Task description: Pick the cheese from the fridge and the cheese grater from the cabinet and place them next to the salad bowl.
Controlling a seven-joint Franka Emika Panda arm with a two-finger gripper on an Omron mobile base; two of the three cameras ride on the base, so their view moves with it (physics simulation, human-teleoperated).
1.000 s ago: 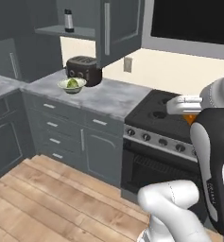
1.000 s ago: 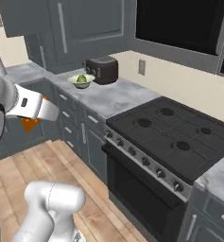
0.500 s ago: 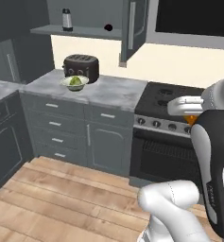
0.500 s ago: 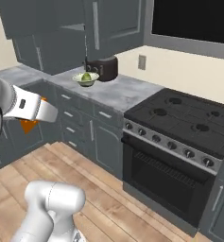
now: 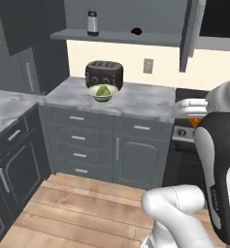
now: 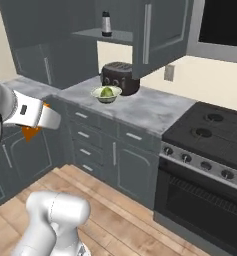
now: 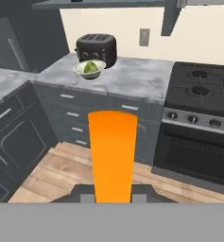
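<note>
The cheese (image 7: 112,153), a small orange wedge, sits clamped between the fingers of the gripper (image 7: 112,196), carried out in front of the arm and well apart from the grey surface (image 5: 136,99) where the salad bowl (image 5: 102,92) waits just in front of the dark toaster (image 5: 104,73). In the hand view the wedge rises as a flat-sided slab, so the fingers appear to press on its two broad faces, which is the sensible hold: those faces are parallel and give even contact. It looks light and fairly firm, unlikely to sag, though a smooth wedge could slip out toward its thin end if squeezed off-centre, so a hold near the thick end seems safer. The cheese grater (image 5: 92,23) stands upright on the shelf of the open cabinet (image 5: 126,36), above the bowl. It is likely stiff, hollow and light, top-heavy enough to tip; its flat perforated sides below the black handle look like the best place to grip.
</note>
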